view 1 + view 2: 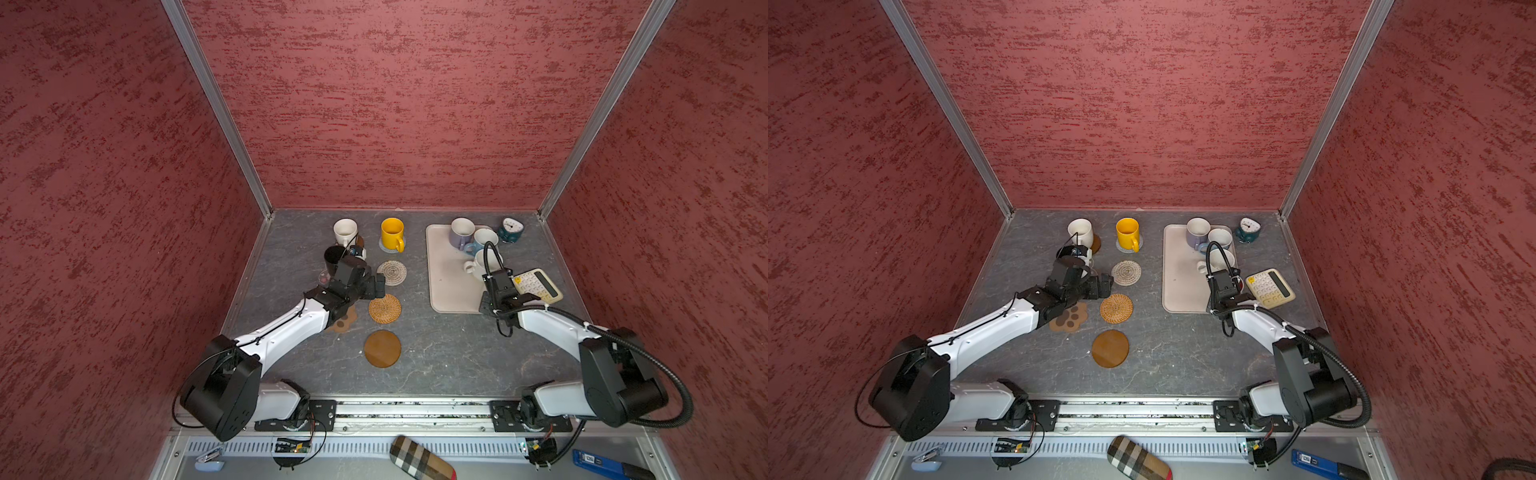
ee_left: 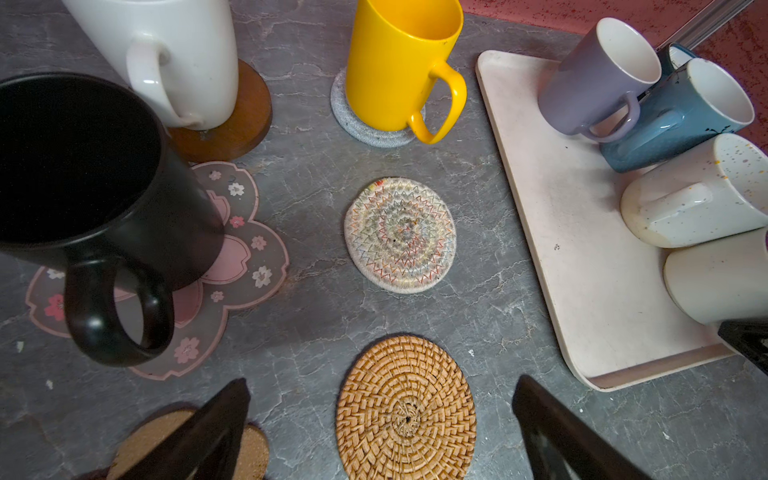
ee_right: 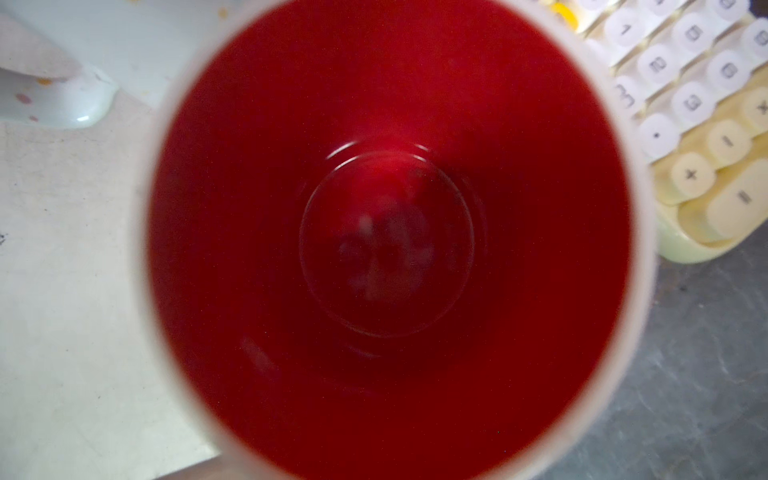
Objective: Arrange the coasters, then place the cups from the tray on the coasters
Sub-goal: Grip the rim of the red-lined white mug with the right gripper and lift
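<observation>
The left hand is hanging released over the rattan coaster. At the tray's near right corner, the red-lined mug is standing upright, mouth up, long axis vertical, handle hidden. The right hand is hovering directly above it; whether it is clenched I cannot tell. The mug is looking stiff, slick and breakable, so pinching the rim wall seems best.
</observation>
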Controlling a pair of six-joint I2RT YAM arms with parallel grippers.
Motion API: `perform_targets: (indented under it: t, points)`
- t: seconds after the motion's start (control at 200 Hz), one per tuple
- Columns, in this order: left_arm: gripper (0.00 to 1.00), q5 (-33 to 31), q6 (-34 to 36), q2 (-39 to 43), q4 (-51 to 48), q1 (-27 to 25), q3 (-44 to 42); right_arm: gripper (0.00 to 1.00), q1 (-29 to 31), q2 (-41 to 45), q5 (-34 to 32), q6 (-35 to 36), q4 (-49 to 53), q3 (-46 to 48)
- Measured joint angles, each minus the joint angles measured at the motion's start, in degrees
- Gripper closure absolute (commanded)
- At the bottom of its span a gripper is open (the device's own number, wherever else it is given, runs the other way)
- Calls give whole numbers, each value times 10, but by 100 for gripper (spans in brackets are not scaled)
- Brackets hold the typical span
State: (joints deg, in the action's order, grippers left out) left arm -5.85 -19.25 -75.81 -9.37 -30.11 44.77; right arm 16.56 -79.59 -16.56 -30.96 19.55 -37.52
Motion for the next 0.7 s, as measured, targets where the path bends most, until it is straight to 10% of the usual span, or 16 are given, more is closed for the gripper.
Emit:
perform_targets:
  t: [0.25, 0.696]
  points:
    - [0, 0, 0, 0, -1, 0, 0, 100, -1, 4, 9, 9, -2, 1]
    - [0, 0, 0, 18, -38, -3, 20, 100, -2, 77, 31, 10, 0, 21]
